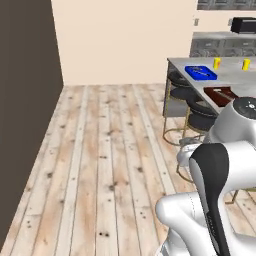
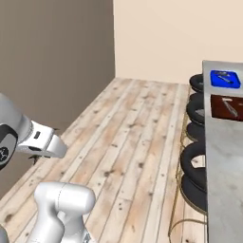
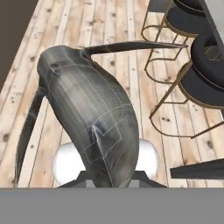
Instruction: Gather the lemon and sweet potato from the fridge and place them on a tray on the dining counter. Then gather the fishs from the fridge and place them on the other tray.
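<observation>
Between fridge and dining counter, the gripper is carrying a grey fish (pinched fast at the body), heading for the blue tray, where it needs lowering.
</observation>
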Tool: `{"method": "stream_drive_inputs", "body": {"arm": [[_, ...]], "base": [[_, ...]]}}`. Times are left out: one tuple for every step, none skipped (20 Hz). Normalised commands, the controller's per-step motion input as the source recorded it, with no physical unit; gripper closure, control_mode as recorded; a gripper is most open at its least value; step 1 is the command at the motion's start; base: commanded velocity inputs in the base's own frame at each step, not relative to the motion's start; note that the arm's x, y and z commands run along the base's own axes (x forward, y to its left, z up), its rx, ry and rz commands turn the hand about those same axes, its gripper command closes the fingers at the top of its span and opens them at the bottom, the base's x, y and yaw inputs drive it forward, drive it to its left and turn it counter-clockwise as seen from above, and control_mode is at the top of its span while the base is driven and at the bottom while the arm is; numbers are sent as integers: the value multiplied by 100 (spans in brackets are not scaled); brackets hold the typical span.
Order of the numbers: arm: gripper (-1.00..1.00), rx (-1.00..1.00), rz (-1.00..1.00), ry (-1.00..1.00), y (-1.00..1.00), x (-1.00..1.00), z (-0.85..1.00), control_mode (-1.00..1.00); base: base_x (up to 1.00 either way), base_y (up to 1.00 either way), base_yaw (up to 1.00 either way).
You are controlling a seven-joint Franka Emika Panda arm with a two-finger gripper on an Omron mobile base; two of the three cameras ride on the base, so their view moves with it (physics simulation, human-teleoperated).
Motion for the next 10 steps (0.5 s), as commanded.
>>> {"method": "stream_drive_inputs", "body": {"arm": [[100, 0, 0, 0, 0, 0, 0, 100], [100, 0, 0, 0, 0, 0, 0, 100], [100, 0, 0, 0, 0, 0, 0, 100], [100, 0, 0, 0, 0, 0, 0, 100], [100, 0, 0, 0, 0, 0, 0, 100], [100, 0, 0, 0, 0, 0, 0, 100], [100, 0, 0, 0, 0, 0, 0, 100], [100, 0, 0, 0, 0, 0, 0, 100], [100, 0, 0, 0, 0, 0, 0, 100], [100, 0, 0, 0, 0, 0, 0, 100]], "base": [[79, 57, -45], [79, 58, -45], [80, 58, -45], [81, 59, -45], [81, 60, -45], [83, 61, -45], [82, 62, -45], [84, 63, -45], [84, 65, -46], [84, 65, -46]]}}
